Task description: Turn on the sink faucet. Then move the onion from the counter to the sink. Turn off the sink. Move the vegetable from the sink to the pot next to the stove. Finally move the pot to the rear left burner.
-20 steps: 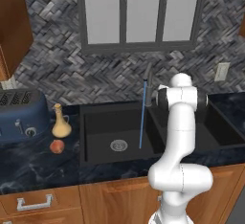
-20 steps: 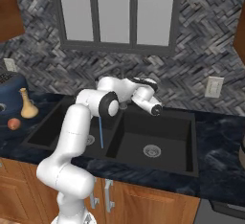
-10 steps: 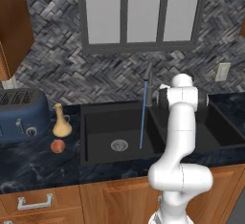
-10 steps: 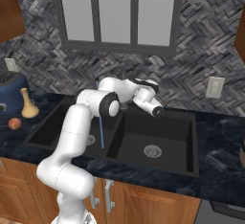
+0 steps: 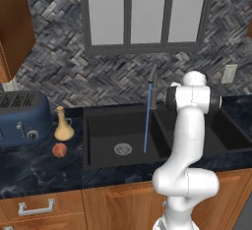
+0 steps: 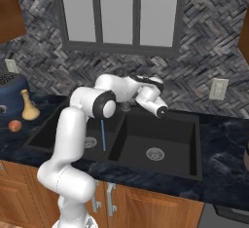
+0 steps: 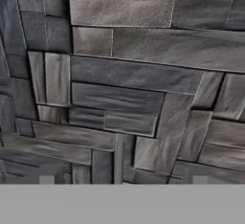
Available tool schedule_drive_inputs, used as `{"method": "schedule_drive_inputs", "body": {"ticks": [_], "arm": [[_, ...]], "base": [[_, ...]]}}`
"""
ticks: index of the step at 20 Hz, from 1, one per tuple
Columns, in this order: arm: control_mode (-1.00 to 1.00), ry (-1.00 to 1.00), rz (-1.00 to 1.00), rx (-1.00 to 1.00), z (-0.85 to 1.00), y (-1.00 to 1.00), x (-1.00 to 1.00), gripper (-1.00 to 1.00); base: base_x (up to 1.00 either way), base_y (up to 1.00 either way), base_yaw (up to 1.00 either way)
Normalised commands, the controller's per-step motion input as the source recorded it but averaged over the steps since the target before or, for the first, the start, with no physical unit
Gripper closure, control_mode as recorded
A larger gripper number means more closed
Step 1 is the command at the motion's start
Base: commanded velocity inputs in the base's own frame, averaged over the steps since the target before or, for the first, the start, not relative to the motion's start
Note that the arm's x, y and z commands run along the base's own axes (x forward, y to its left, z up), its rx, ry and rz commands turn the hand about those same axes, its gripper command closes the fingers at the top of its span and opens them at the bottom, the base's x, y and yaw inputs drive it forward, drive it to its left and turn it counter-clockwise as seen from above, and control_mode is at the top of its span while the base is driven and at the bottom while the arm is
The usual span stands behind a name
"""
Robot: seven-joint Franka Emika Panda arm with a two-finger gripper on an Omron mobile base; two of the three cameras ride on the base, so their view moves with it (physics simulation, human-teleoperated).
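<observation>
The faucet [image 5: 153, 87] stands behind the sink [image 5: 101, 126], a thin blue stream of water [image 5: 147, 118] falling into the left basin. The onion [image 5: 59, 150] sits on the counter [image 5: 29, 167] beside a tan vase [image 5: 63, 125], near the toaster [image 5: 22, 118]. Whether the gripper's jaws are apart, I cannot tell; the hand faces the tiled wall [image 7: 124, 84].

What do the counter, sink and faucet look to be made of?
Counter: polished dark stone, judging by its pale marbled veins. Sink: matte black, possibly composite or coated metal; no shine shows. Faucet: slim dark grey spout, probably metal.
</observation>
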Motion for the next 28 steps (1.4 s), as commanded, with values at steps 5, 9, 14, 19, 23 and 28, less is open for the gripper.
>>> {"method": "schedule_drive_inputs", "body": {"ticks": [5, 9, 14, 19, 23, 28], "arm": [[-1.0, 0.0, -0.05, 0.0, 0.46, -0.27, -0.67, -1.0], [-1.0, 0.0, -0.04, 0.0, 0.44, -0.13, -0.8, -1.0], [-1.0, -0.01, -0.03, 0.0, 0.44, 0.0, -0.96, -1.0], [-1.0, -0.01, -0.02, 0.0, 0.37, 0.06, -0.99, -1.0], [-1.0, 0.0, 0.0, -0.01, 0.29, 0.19, -0.95, -1.0], [-1.0, 0.0, 0.0, -0.09, 0.22, 0.35, -0.86, -1.0]], "base": [[0.0, 0.0, 0.0], [0.0, 0.0, 0.0], [0.0, 0.0, 0.0], [0.0, 0.0, 0.0], [0.0, 0.0, 0.0], [0.0, 0.0, 0.0]]}}
